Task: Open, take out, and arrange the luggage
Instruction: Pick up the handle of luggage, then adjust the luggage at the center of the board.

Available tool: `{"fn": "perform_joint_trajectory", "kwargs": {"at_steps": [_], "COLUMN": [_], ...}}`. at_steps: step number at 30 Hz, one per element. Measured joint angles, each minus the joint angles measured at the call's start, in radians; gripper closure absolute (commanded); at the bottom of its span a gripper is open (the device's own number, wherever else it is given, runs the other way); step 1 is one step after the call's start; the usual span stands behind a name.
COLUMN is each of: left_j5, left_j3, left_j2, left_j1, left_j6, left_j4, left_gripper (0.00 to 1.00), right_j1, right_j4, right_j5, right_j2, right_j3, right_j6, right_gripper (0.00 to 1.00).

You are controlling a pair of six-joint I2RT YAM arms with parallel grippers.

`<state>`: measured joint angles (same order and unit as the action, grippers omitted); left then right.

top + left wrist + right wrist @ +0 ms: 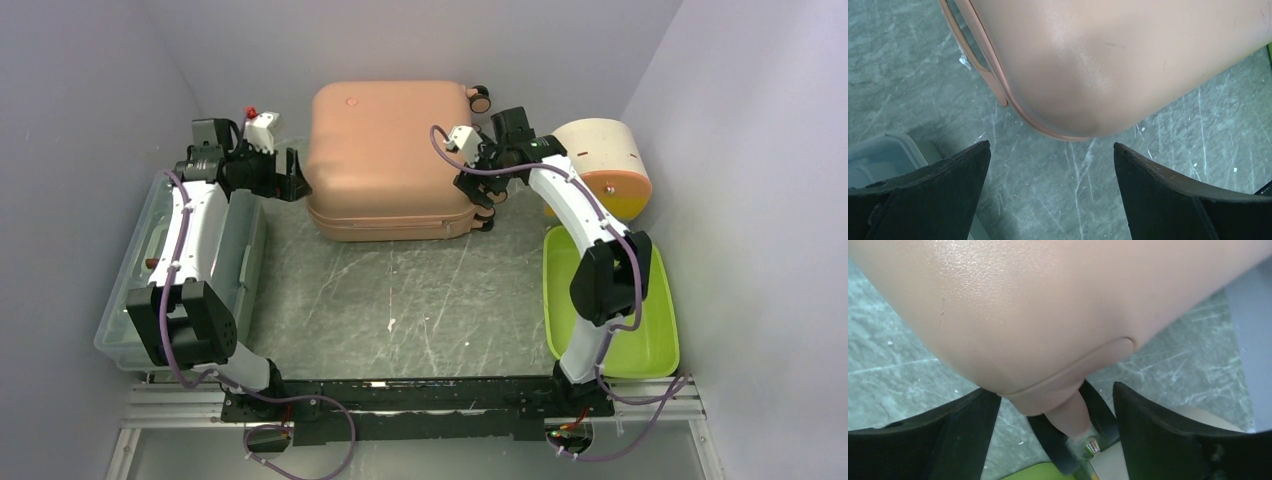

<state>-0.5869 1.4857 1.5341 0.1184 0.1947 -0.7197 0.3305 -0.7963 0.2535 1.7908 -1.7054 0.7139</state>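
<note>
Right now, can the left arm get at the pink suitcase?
Probably yes. The left gripper is open, and a rounded corner of the luggage sits just ahead of its fingers, with only table showing between them. Gripping that smooth, wide corner may be harder than reaching it.

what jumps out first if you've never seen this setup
The big salmon-pink luggage, shut and lying flat at the back middle of the table, dominates. Both arms reach to it: the left tool is open at its left near corner, and the right tool is open by the wheel at its right near corner. A lime-green tray sits on the right.
</note>
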Motion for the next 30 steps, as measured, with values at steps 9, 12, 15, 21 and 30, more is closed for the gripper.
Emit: {"fn": "perform_joint_trajectory", "kwargs": {"at_steps": [9,12,15,21,30], "left_j5": [-0.044,-0.051,-0.062,-0.084,-0.131], "left_j3": [-0.066,-0.071,-0.073,-0.072,0.006], "left_j2": [-0.013,-0.014,-0.014,-0.014,-0.025], "left_j1": [0.018,0.021,0.024,0.025,0.025], "left_j6": [0.003,0.003,0.003,0.002,0.015], "left_j4": [0.004,0.003,0.004,-0.002,-0.064], "left_gripper": [0.01,0.01,0.01,0.01,0.01], "right_j1": [-0.003,0.008,0.043,0.225,0.376], "right_j4": [-0.164,-0.134,-0.051,0.011,-0.070], "right_j5": [0.084,0.067,0.031,-0.051,0.005], "right_j2": [0.076,0.055,-0.025,-0.186,-0.108], "right_j3": [-0.075,-0.036,0.080,0.266,0.158], "right_j6": [0.085,0.076,0.046,-0.134,-0.338], "right_gripper": [0.68,0.66,0.62,0.60,0.41]}}
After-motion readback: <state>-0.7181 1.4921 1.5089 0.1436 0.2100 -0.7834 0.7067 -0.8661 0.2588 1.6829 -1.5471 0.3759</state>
